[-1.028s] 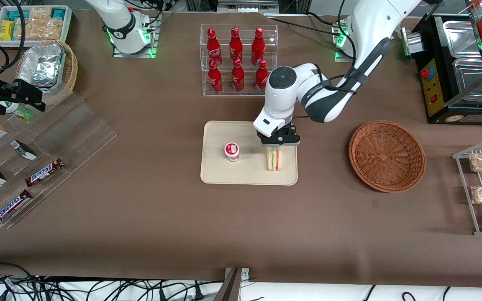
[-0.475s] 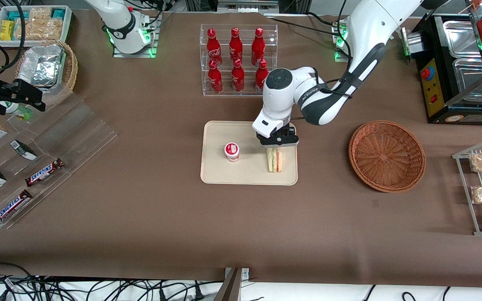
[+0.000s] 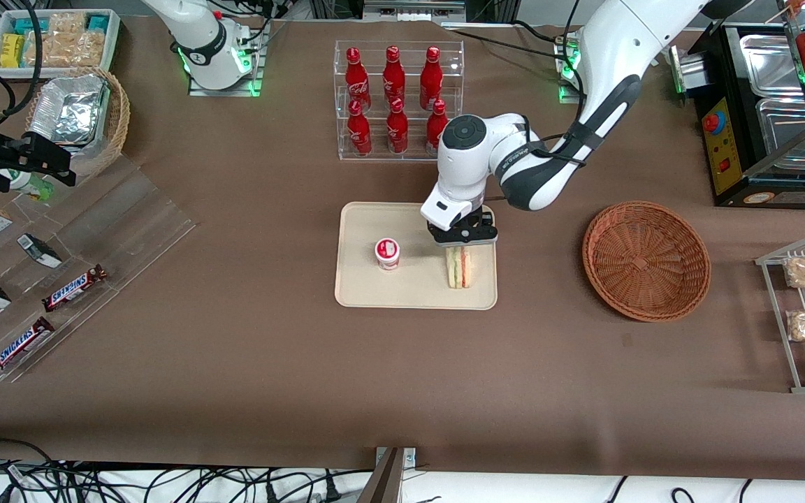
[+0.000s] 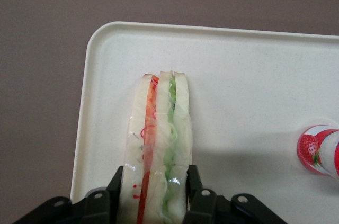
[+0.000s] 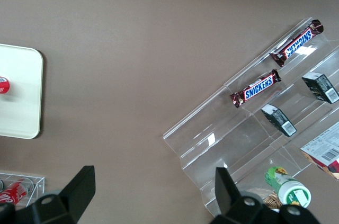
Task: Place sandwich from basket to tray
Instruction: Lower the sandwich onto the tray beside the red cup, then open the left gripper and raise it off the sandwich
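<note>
The jaws straddle both bread faces of the sandwich (image 4: 158, 144), one pad on each side, and the gripper (image 3: 463, 241) is opening to let go of it. The sandwich stands on edge on the tray (image 3: 364, 290), close to the rim at the working arm's end, with the empty basket (image 3: 646, 260) well apart on the counter (image 3: 270, 363) toward that same end.

The risk from here is tipping. The wedge is tall and thin and rests on a narrow edge, so if the jaws part unevenly or a pad drags on the clear wrap, it could topple, possibly over the low rim onto the counter. Lifting away before the wrap has come free would likely pull it up too. The small strawberry cup (image 3: 387, 253) stands clear, farther along the tray, and looks safe.

The sandwich's long axis runs from the gripper toward the front camera, roughly along the tray's short side, with its filling edge facing up.
</note>
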Action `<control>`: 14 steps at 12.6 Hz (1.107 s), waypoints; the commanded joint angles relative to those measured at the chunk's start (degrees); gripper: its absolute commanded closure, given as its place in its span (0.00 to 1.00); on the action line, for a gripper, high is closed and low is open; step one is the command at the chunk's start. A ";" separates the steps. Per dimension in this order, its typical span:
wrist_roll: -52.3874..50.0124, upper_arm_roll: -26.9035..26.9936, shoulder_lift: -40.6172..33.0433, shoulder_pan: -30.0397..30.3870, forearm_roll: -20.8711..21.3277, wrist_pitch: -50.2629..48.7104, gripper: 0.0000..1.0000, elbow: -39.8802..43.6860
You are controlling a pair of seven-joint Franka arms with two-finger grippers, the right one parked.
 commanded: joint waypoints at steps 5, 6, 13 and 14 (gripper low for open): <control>-2.49 -1.91 -2.02 -0.97 0.55 -4.73 0.00 1.69; -2.49 -3.57 -2.37 -0.53 0.46 -6.76 0.00 1.96; -1.70 -6.05 -8.52 0.35 -7.45 -18.08 0.00 6.94; -1.70 -6.23 -8.52 0.26 -8.15 -20.81 0.00 8.97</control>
